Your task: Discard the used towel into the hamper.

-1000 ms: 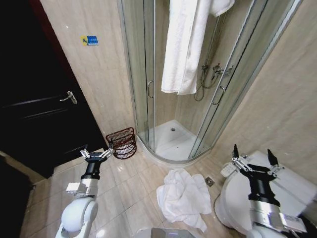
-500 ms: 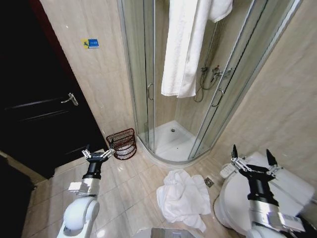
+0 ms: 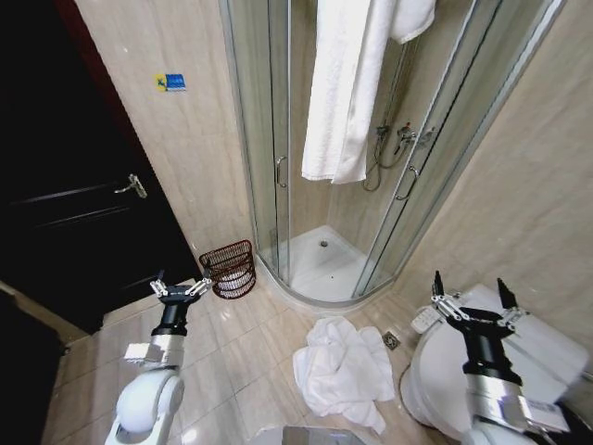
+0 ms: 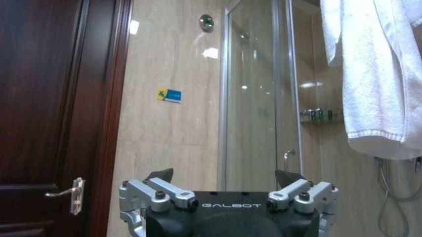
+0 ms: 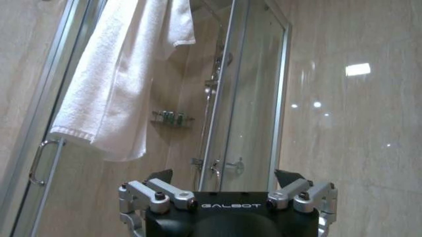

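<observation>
Towel on the floor: one white crumpled heap lies on the tiles low in the middle of the head view, its longer spread running from the shower threshold back toward the robot, with no clear end pointing anywhere.

Going left to right, a dark door with one lever handle closes the left side. The left gripper is held up above bare floor tiles, jaws spread wide with nothing between them; the left wrist view shows its two fingertips well apart against the wall. Just beyond it the hamper, one dark red-brown wire basket, stands on the floor with its flat back to the beige wall, just beside the shower's glass edge. Open tile runs between the hamper and the heap, so the two are well apart.

The curved shower enclosure fills the middle, its raised white base rim near the heap's far edge. A second white towel hangs over the glass, long axis vertical. That makes two towels, one hamper.

A small floor drain sits just beside the heap on the right. The right gripper hovers above the white toilet, jaws also wide and empty. The toilet crowds the heap's right edge.
</observation>
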{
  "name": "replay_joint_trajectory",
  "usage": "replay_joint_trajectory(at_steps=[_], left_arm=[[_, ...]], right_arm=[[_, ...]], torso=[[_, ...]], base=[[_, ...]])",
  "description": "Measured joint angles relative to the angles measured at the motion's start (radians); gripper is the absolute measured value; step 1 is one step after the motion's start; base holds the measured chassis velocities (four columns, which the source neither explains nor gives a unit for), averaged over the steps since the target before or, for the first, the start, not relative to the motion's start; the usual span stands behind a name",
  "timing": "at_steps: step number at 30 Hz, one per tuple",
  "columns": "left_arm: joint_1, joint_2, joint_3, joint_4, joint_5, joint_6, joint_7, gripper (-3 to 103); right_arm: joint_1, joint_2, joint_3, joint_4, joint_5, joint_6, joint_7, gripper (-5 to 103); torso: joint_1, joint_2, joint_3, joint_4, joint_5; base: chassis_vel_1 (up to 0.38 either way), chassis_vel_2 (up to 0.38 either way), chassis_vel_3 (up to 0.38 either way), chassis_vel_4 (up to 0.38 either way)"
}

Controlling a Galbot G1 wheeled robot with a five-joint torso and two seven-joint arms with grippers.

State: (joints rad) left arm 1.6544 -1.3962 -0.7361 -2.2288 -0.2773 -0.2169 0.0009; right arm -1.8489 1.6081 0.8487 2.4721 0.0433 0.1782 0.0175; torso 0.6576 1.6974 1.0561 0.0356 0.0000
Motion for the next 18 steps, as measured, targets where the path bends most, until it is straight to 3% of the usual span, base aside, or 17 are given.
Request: replay_joint_trajectory(at_steps=[18], left_arm=[[0.006,-0.002,0.002,-0.005,0.003,-0.006,0.001,100]], right_arm=[[0.002,0.0,0.0,-0.007,0.003,0.014,-0.008,100]], torso=[[-0.004,-0.007,-0.004,-0.0001,-0.0002]], base=[[0.064,0.061,-0.056,-0.052]])
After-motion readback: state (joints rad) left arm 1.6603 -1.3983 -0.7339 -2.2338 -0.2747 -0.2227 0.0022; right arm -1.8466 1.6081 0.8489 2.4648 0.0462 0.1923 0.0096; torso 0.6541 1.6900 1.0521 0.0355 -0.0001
